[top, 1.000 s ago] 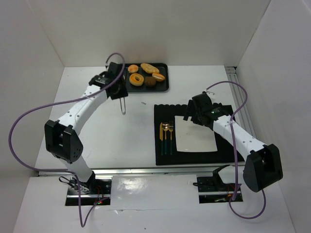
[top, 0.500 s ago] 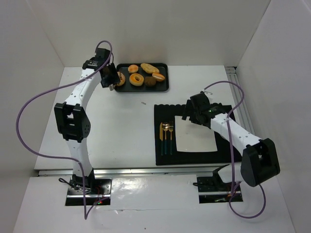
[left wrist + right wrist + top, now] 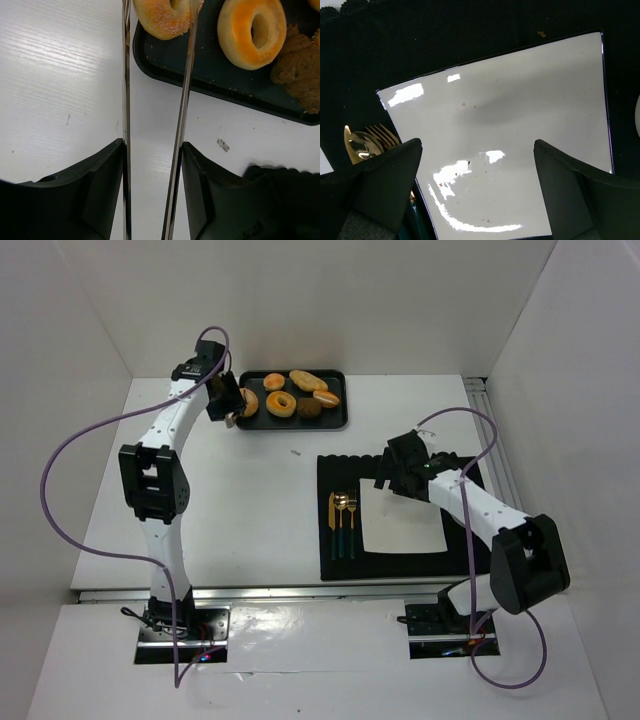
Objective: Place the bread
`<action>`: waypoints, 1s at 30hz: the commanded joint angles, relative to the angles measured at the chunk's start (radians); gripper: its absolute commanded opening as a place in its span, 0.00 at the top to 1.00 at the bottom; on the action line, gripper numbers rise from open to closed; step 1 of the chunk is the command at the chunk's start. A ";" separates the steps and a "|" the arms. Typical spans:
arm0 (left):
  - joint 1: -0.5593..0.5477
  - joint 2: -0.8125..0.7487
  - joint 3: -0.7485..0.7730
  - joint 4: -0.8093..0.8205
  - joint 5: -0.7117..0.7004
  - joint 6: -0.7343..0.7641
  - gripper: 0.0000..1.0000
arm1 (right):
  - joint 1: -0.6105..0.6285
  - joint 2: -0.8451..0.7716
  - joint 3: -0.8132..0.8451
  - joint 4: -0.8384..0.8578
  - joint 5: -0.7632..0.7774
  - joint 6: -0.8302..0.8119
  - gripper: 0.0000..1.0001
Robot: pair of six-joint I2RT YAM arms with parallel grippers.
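Note:
A dark tray (image 3: 343, 422) at the back holds several breads: a sugared doughnut (image 3: 249, 402) at its left end, a ring doughnut (image 3: 280, 404), a brown piece (image 3: 310, 408) and rolls behind. My left gripper (image 3: 226, 406) is part open, holding metal tongs (image 3: 183, 100). In the left wrist view the gripper (image 3: 152, 145) presses both blades, and their tips straddle the sugared doughnut (image 3: 162, 17), which lies on the tray (image 3: 165, 65). My right gripper (image 3: 397, 472) is open and empty above the white square plate (image 3: 400, 525); the right wrist view shows the gripper (image 3: 477, 145) over the plate (image 3: 510, 115).
The plate sits on a black placemat (image 3: 400, 565), with gold cutlery (image 3: 342, 525) along its left side. The ring doughnut (image 3: 252, 30) and brown piece (image 3: 300, 80) lie right of the tongs. White walls enclose the table on three sides.
My left arm has shifted at the tray's left end, opening the tongs wider around the sugared doughnut. The right gripper has shifted slightly over the plate.

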State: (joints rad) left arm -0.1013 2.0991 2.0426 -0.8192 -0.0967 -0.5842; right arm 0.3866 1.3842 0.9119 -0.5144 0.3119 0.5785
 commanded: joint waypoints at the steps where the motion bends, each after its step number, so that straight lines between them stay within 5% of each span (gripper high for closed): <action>1: 0.008 0.032 0.042 0.018 0.018 -0.019 0.40 | 0.009 0.021 0.048 -0.009 0.046 -0.005 0.00; 6: 0.017 0.056 0.074 0.008 0.018 -0.019 0.44 | 0.009 0.030 0.059 -0.018 0.056 -0.005 0.00; 13: 0.017 -0.063 0.001 0.048 0.028 -0.028 0.71 | 0.009 -0.005 0.068 -0.036 0.065 0.004 0.00; 18: -0.003 -0.169 -0.009 0.074 0.054 0.017 0.74 | 0.009 -0.037 0.093 -0.070 0.117 -0.005 0.00; 23: -0.112 -0.299 -0.096 0.065 0.028 0.084 0.76 | 0.009 -0.086 0.189 -0.162 0.220 -0.025 0.00; 30: -0.367 -0.496 -0.430 0.228 0.262 0.123 0.80 | 0.009 -0.302 0.285 -0.201 0.319 -0.025 0.00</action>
State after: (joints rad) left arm -0.3691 1.6592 1.7000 -0.6910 0.0334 -0.5030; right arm 0.3866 1.1942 1.1324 -0.6792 0.5392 0.5568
